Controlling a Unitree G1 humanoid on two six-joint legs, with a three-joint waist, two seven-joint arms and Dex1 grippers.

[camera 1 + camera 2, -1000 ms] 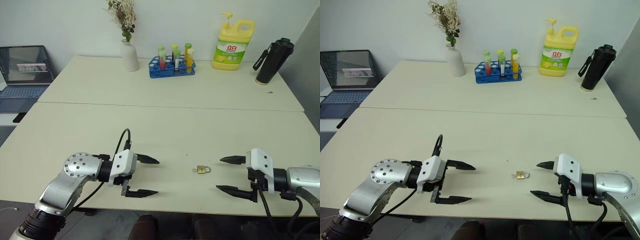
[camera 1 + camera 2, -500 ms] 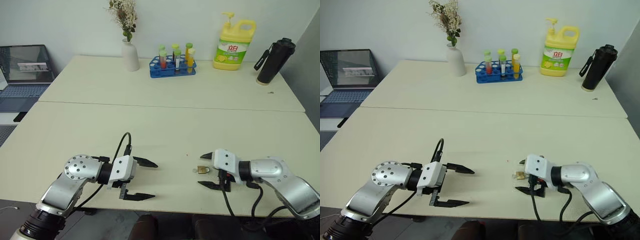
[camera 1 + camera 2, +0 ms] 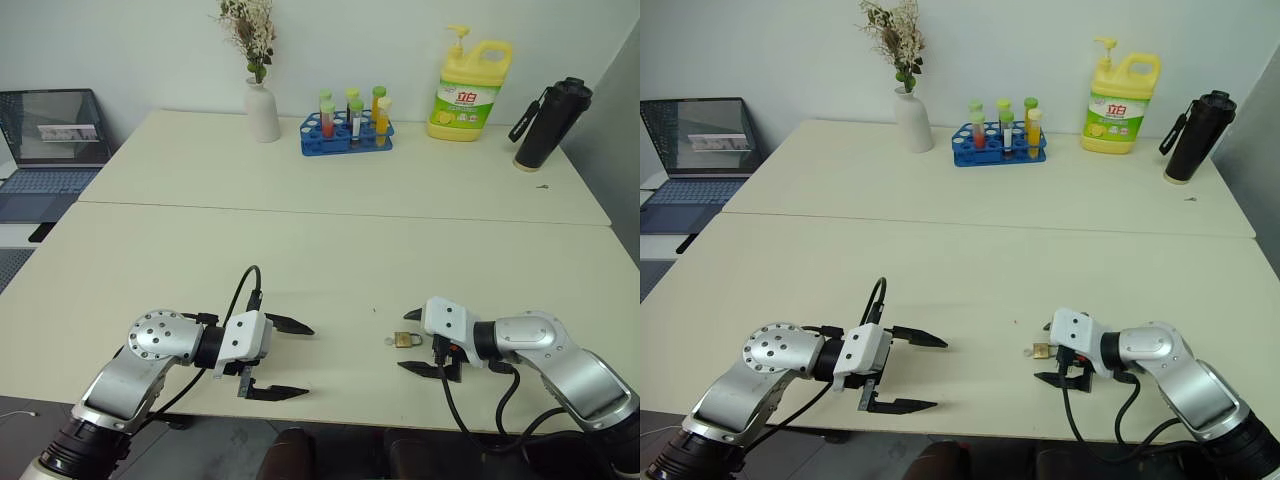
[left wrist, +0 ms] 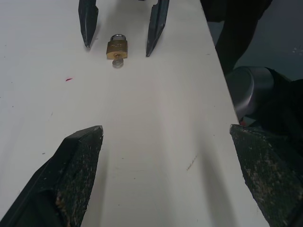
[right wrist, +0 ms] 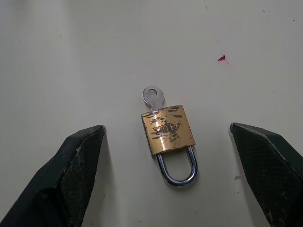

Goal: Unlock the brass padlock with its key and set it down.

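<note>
Padlock [image 5: 168, 131]: scratched brass, silvery shackle closed, being left flat on tabletop [image 5: 71, 56].
Key [image 5: 153, 98]: being kept in keyhole.
Right pincer [image 3: 422, 342]: being held apart, flanking padlock.
Left pincer [image 3: 288, 358]: apart, empty.

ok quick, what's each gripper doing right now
Left gripper: open, holding nothing.
Right gripper: open, holding nothing, its fingers on either side of the brass padlock with the key in it.

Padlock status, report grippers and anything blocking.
Right gripper open, jaws straddling the brass padlock, not touching. Key in its keyhole, padlock flat on table. Left gripper open, apart. Nothing blocking.
</note>
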